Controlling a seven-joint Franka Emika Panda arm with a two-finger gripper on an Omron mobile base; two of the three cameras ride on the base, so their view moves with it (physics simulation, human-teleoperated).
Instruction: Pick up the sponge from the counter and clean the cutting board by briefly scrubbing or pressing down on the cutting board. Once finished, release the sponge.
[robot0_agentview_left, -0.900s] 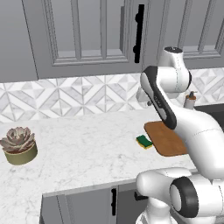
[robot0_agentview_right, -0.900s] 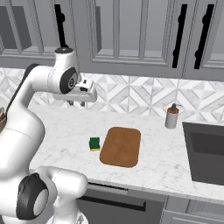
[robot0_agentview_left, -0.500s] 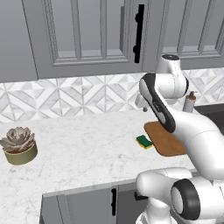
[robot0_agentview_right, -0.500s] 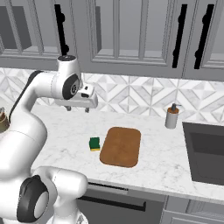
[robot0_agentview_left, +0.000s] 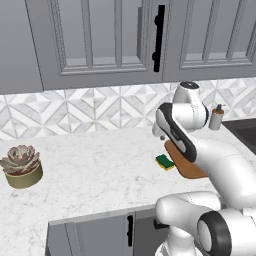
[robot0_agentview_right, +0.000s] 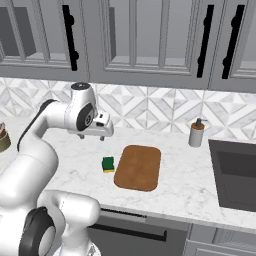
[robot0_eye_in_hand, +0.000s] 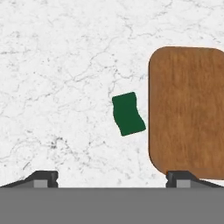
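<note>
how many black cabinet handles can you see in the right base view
3. One handle on the left door and a pair on the right doors. More may lie outside the frame.

Cutting board (robot0_agentview_left: 186, 162) largely hidden behind the arm in left base view, just right of the sponge (robot0_agentview_left: 164, 162); in hand view, cut off at right edge.

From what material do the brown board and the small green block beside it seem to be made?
The flat reddish-brown cutting board with rounded corners looks like wood, matt, with grain streaks along it. The small dark green sponge has a yellow layer underneath in the right base view, probably foam with a scouring top.
</note>
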